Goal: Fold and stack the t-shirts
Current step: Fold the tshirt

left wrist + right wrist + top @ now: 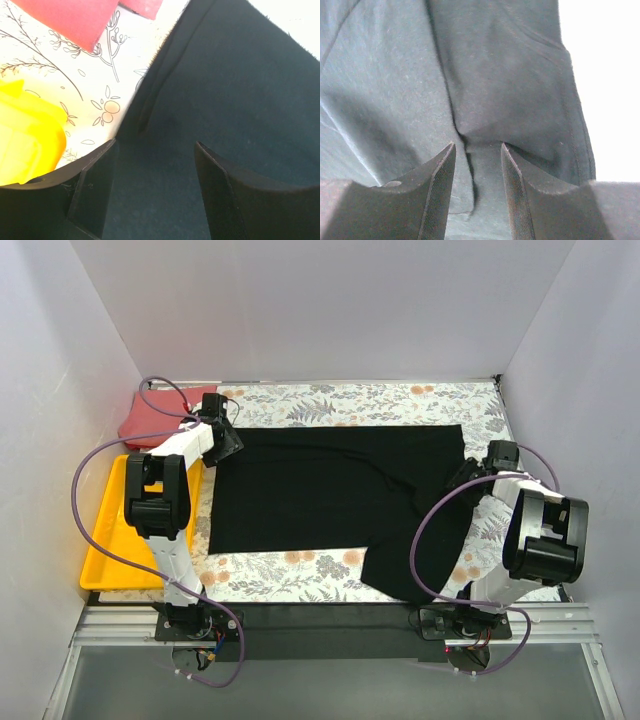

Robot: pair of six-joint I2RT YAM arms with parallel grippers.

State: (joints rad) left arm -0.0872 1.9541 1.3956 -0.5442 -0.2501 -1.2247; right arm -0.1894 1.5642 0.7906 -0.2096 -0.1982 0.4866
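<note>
The black t-shirt lies spread on the floral cloth, with its lower right part sticking out toward the front. My left gripper is over the shirt's back left corner. In the left wrist view it stands open, just above the black cloth. My right gripper is at the shirt's right edge. In the right wrist view it is open, and a crease of black cloth runs between its fingertips. The coral-red t-shirt sits folded at the back left, also seen in the left wrist view.
A yellow tray lies at the left edge, next to the left arm, and shows in the left wrist view. The floral cloth covers the table. White walls close in the left, back and right sides.
</note>
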